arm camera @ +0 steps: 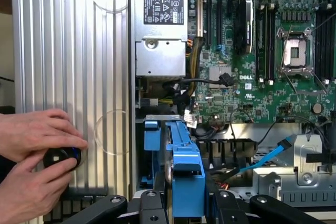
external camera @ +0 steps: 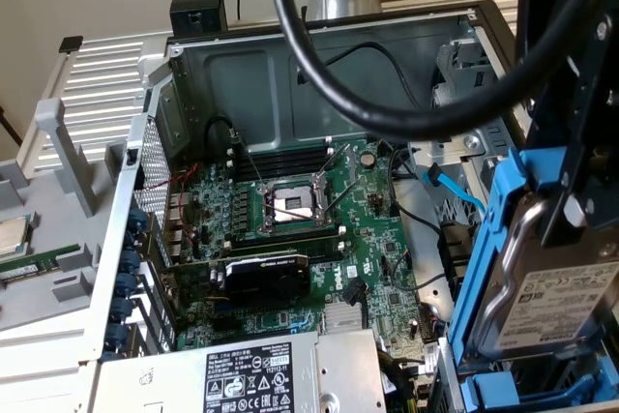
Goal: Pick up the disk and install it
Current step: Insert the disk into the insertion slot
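So the pickup part looks done: the gripper [arm camera: 186, 202] is clamped onto the disk [external camera: 569, 305], one finger on each side of its blue rail frame, and the drive hangs on edge with the white label facing out. It sits at the exterior view's right, over the near corner of the open case [external camera: 242, 74], past the end of the motherboard [external camera: 290, 229]. The install is what's left, I'd say. The drive looks like it's held above the bay area, not pushed home, though I can't see its lower edge well enough to say whether it's started going in. There's another bit of blue rail [arm camera: 151, 139] just beside it, and I can't tell if they touch. Also, a person's hands [arm camera: 31, 156] are on a black knob [arm camera: 62, 157] out on the ribbed silver panel [arm camera: 73, 51] next to the case.
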You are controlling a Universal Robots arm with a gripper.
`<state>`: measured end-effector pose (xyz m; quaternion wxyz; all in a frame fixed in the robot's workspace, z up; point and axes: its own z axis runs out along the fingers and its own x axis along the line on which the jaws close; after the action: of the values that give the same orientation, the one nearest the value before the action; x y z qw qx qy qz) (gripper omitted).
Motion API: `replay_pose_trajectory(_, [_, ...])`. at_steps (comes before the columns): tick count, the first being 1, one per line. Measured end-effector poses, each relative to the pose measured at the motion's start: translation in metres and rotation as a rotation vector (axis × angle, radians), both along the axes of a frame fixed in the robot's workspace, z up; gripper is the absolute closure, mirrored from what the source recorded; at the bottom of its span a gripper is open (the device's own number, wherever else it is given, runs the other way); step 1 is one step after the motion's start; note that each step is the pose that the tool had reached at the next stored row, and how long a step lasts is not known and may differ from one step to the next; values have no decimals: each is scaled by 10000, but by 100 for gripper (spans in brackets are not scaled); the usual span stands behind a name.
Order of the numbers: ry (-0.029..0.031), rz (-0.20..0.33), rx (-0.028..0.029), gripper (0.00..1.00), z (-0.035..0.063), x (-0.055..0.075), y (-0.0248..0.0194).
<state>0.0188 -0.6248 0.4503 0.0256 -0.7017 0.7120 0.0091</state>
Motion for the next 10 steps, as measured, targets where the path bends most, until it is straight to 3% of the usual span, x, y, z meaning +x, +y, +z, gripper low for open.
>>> replay_pose_trajectory(10, [0, 0, 1, 64, -28, 0, 0])
